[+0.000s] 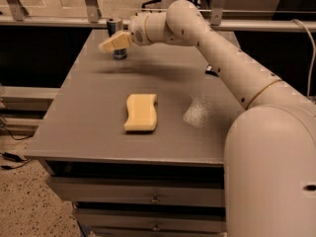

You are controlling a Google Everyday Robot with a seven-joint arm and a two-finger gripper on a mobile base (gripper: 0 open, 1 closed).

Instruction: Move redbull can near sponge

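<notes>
The redbull can [115,24] stands upright at the far left of the grey table [89,117], with its silver top and its base showing. My gripper [114,42] is right at the can and covers its middle, reaching in from the right. The pale yellow sponge [141,112] lies flat near the middle of the table, well in front of the can and a little to its right.
My white arm [222,58] stretches across the back right of the table and hides most of a dark packet [211,71]. A metal railing [59,21] runs behind the table. Drawers [148,196] sit under the front edge.
</notes>
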